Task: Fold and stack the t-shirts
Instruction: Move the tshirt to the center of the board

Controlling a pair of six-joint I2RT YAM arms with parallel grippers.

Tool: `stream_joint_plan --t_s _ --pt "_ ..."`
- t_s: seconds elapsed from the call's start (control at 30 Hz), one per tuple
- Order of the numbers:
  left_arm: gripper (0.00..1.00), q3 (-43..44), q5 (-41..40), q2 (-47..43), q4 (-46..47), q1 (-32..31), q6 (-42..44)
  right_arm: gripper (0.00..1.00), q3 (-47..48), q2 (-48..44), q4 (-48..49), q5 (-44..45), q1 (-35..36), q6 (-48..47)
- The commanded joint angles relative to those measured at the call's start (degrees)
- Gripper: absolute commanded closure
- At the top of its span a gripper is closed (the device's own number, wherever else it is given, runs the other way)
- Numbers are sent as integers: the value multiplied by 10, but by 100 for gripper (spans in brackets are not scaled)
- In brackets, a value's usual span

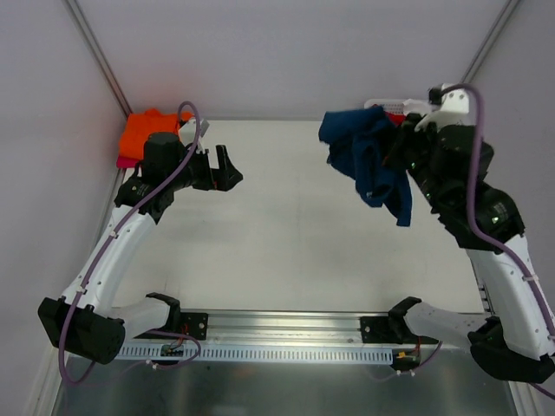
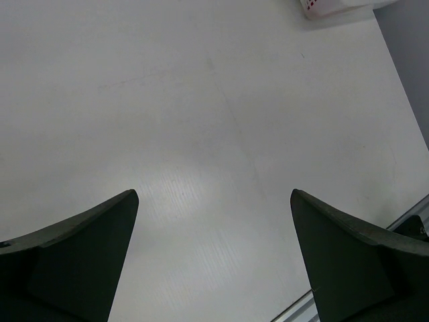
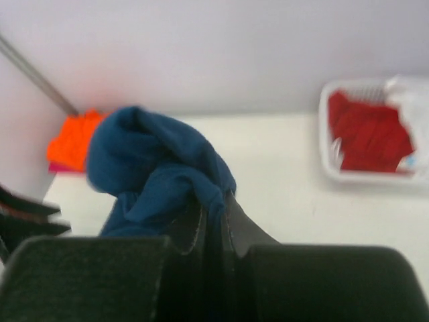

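The right pincer (image 3: 213, 201) is pressed together on the navy shirt (image 1: 368, 156) and pinches a fold of it between its two fingers. The shirt hangs in a crumpled bunch from this pincer, at the far right of the desk (image 1: 286, 225). One long end drops toward the near side. It cannot be told whether this end touches the desk.

The left pincer (image 2: 214, 192) is spread wide and holds nothing. In its wrist view only bare desk shows between the fingers. It hovers over the far left part of the desk, well apart from the navy shirt.

Just beside the left arm, in the far left corner, the orange shirt (image 1: 147, 130) lies on top of a pink shirt (image 1: 124, 161), of which only an edge shows.

At the far right stands a white basket (image 3: 326, 151). Inside it lies a red shirt (image 3: 369, 131), and next to that something white, too blurred to name.
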Motion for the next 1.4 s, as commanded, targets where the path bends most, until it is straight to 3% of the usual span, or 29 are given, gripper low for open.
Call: stream_joint_plan --t_s 0.0,0.13,0.23,0.3,0.43,0.53,0.57,0.6,0.63,0.77,0.97,1.0,1.1,1.23,1.37 --pt "1 -7 -22 -14 12 6 -6 99 -197 -52 13 -48 22 116" --pt "1 -4 41 2 21 3 -26 100 -318 -86 45 -87 48 150" --pt "1 2 161 37 49 -8 -39 100 -346 -67 62 -105 93 168" --pt "1 10 192 58 53 -26 -36 100 -356 -49 72 -100 136 173" --pt "1 -8 137 41 50 -28 -29 99 -342 1 90 -74 197 188" --pt "1 -12 122 30 50 -31 -21 99 -326 48 113 -111 227 193" --pt "1 -12 112 28 49 -31 -20 77 -317 78 106 -116 232 195" --pt "1 -13 105 26 48 -31 -17 42 -295 94 69 -112 233 200" --pt "1 -12 97 26 44 -30 -15 2 -287 110 52 -101 233 201" --pt "1 -10 72 28 32 -31 -10 0 -299 154 -19 -23 229 204" --pt "1 -2 51 31 13 -46 -12 0 -404 122 -3 -35 232 257" --pt "1 13 -1 32 -23 -57 -21 1 -415 109 2 -35 233 270" --pt "1 37 -16 42 -85 -90 -55 1 -441 93 -19 -28 238 288" --pt "1 30 -109 20 -156 -112 -71 1 -429 89 3 -60 279 294" --pt "1 -21 -188 -40 -177 -112 -72 1 -306 165 -38 -38 358 304"
